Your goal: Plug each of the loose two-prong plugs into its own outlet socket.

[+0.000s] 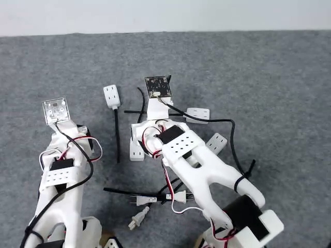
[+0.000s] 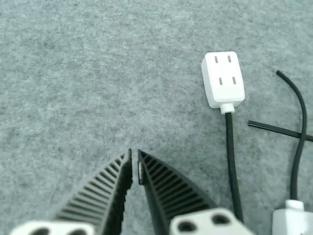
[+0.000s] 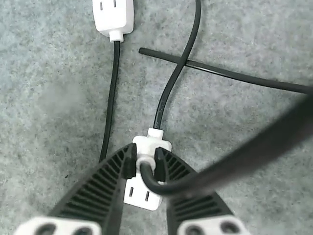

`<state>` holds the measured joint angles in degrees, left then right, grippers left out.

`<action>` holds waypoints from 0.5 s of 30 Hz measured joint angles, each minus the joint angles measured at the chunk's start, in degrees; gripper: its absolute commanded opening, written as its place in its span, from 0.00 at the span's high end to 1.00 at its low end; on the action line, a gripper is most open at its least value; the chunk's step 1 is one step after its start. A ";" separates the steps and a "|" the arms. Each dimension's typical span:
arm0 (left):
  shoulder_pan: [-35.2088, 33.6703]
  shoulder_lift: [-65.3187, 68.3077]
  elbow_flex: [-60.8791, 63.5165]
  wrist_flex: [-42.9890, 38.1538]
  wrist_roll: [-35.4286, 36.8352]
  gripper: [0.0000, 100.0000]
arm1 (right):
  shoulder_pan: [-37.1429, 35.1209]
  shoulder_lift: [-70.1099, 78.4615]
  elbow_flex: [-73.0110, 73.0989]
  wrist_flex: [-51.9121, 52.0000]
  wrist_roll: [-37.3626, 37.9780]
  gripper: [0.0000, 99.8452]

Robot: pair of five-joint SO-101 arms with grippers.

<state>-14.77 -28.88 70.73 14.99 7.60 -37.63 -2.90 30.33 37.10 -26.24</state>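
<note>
My right gripper [image 3: 144, 160] is shut on a white plug above a white outlet socket [image 3: 142, 196], which lies on the grey felt under the right arm [image 1: 136, 151]. A bent black cord [image 3: 149, 177] sits between its fingertips. My left gripper [image 2: 135, 157] is shut and holds nothing, hanging over bare felt short of another white socket [image 2: 223, 78] with a black cord. Two more sockets [image 1: 197, 114] [image 1: 216, 143] lie right of the right arm. Loose two-prong plugs [image 1: 180, 196] [image 1: 137, 221] [image 1: 146, 199] lie near the front, between the arms.
Black cords [image 3: 171, 83] cross on the felt beyond the socket under the held plug. The far socket [image 1: 111, 96] has its cord running toward the front. A black cable [image 1: 232, 139] loops off the right arm. The grey felt [image 1: 269, 82] stretches wide at back and right.
</note>
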 measured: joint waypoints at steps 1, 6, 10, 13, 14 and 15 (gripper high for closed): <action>-0.09 0.00 0.00 0.00 0.00 0.99 | 0.00 0.00 0.00 0.00 0.00 0.99; -0.09 0.00 0.00 0.00 0.00 0.99 | 0.00 0.00 0.00 0.00 1.32 0.99; -0.09 0.00 0.00 0.00 0.00 0.99 | 0.00 -0.09 0.79 -0.70 3.52 0.99; -0.09 0.00 0.00 0.00 0.00 0.99 | -0.53 -0.18 1.85 -2.99 6.24 0.99; -0.09 0.00 0.00 0.00 0.00 0.99 | -0.79 -0.26 2.20 -3.43 6.95 0.99; -0.09 0.00 0.00 0.00 0.00 0.99 | -0.97 -0.35 2.46 -3.69 7.65 0.99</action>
<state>-14.86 -28.88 70.73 14.99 7.60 -38.59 -3.25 32.79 33.41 -18.59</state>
